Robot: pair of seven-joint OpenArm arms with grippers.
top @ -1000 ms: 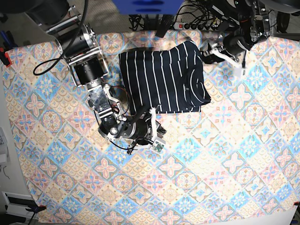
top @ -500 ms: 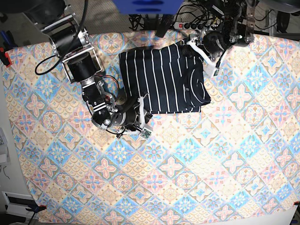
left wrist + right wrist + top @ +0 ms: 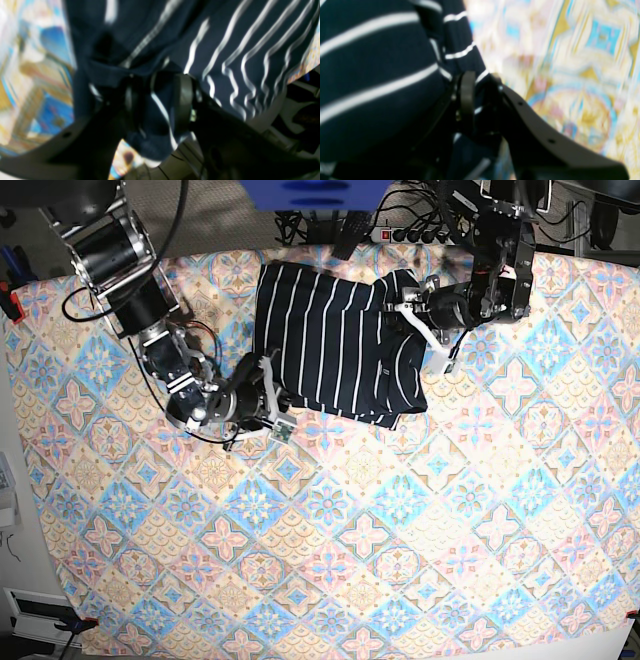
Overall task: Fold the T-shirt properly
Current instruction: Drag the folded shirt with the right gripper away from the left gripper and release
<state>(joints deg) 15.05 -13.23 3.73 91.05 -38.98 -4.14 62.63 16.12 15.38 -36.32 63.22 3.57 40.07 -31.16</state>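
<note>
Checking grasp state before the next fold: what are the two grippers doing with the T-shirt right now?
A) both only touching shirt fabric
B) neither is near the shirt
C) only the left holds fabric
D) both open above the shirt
A: the wrist views show striped T-shirt fabric touched by the left gripper and by the right gripper, one at each side edge of the shirt.

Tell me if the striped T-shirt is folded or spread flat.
Partly folded: the T-shirt lies doubled in a compact block, sleeves tucked, while both grippers touch its edges.
</note>
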